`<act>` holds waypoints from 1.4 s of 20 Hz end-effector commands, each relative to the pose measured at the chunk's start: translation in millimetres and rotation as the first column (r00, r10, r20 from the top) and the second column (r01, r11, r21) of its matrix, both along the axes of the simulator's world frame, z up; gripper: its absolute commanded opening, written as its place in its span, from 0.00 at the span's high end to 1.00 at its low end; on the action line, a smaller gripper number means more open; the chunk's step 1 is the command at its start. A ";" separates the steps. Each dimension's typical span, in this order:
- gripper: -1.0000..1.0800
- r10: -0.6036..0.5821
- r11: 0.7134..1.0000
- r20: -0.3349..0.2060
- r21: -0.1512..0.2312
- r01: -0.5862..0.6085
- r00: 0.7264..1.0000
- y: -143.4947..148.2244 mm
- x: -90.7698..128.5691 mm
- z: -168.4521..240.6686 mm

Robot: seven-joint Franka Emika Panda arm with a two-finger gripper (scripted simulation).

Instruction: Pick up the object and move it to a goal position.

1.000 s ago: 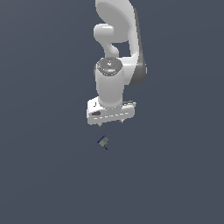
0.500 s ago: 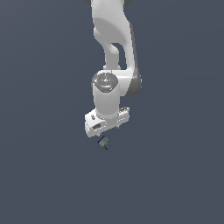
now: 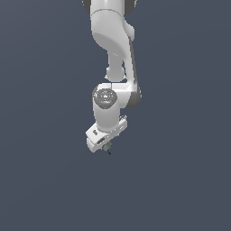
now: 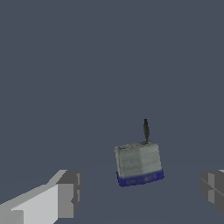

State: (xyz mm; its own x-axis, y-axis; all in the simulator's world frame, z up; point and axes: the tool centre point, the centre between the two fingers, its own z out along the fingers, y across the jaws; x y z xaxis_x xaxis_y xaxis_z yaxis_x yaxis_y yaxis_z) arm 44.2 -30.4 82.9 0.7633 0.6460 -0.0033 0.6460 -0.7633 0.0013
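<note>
**One arm, one block, pincer spread wide around it**

Exterior view: a single white arm [image 3: 112,54] reaches down from the top of the frame over a plain dark grey-blue counter [image 3: 180,180]. Its wrist ends in one pincer [image 3: 106,145], seen from above, so the white hand body covers most of what lies beneath. Only one loose thing shows: the object [image 3: 107,147], a tiny grey-green speck peeking out at the lower edge of the hand, with a thin black stub pointing away from it. From here the fingers cannot be made out, and how wide the pincer stands cannot be told in this view. Whether the object touches the hand also cannot be told here.

Wrist view: the same single object [image 4: 138,163] appears far larger, a boxy grey-green block with a dark blue band along one edge and the black stub [image 4: 146,129] rising from the opposite side. Two fingertips frame it, one white and grey finger [image 4: 65,199] and a second grey one cut by the picture's edge [image 4: 213,189]. The object lies between them, about midway, with bare counter showing on both sides, so neither finger touches it. The pincer [image 4: 140,194] is wide open and has hold of nothing. This view supplies the finger gap and the block's colours, which the exterior view hides; the exterior view alone shows the arm's posture.
</note>
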 end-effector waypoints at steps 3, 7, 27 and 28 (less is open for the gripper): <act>0.04 0.073 0.997 0.001 0.002 -0.073 0.997 -3.6 3.8 -11.3; 0.04 0.111 0.994 0.001 0.003 -0.111 0.994 -5.5 5.6 -17.5; 0.04 0.128 0.992 0.002 0.003 -0.128 0.992 -6.5 5.0 -68.0; 0.04 0.128 0.992 0.002 0.003 -0.128 0.992 -6.1 5.3 -69.5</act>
State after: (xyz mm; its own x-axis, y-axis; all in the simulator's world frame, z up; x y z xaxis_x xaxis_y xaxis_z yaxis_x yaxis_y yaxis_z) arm 48.8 -36.7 16.7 0.6745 0.7382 -0.0012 0.7382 -0.6745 -0.0013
